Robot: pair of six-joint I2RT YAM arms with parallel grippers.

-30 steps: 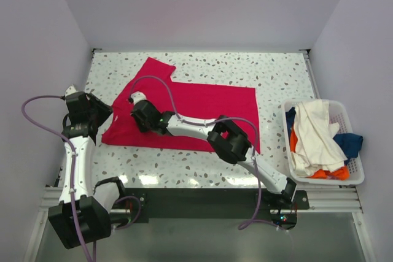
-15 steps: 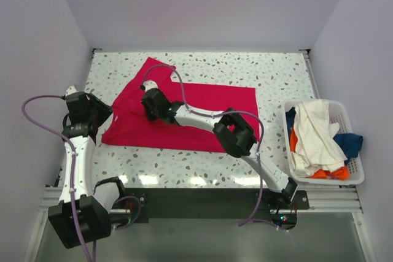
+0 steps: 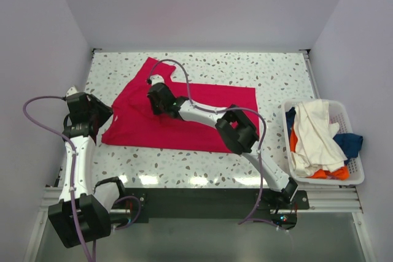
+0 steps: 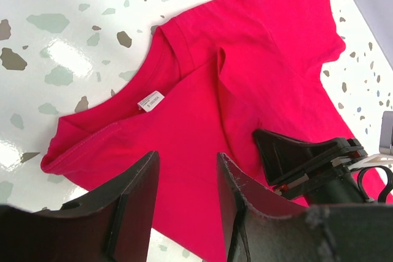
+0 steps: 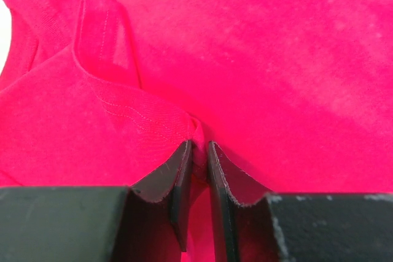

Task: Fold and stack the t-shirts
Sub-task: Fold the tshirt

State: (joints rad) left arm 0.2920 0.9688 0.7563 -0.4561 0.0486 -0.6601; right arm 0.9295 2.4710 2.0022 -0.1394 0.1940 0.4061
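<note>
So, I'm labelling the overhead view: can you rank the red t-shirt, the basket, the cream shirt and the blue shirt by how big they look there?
Largest to smallest:
1. red t-shirt
2. basket
3. cream shirt
4. blue shirt, mostly buried, so only the part that shows is ranked.

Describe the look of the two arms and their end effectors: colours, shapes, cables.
The left arm and right arm have white links and bulky black joint housings. A lilac cable loops along each. The left end effector and right end effector each carry two matte black, wedge-shaped fingers.
</note>
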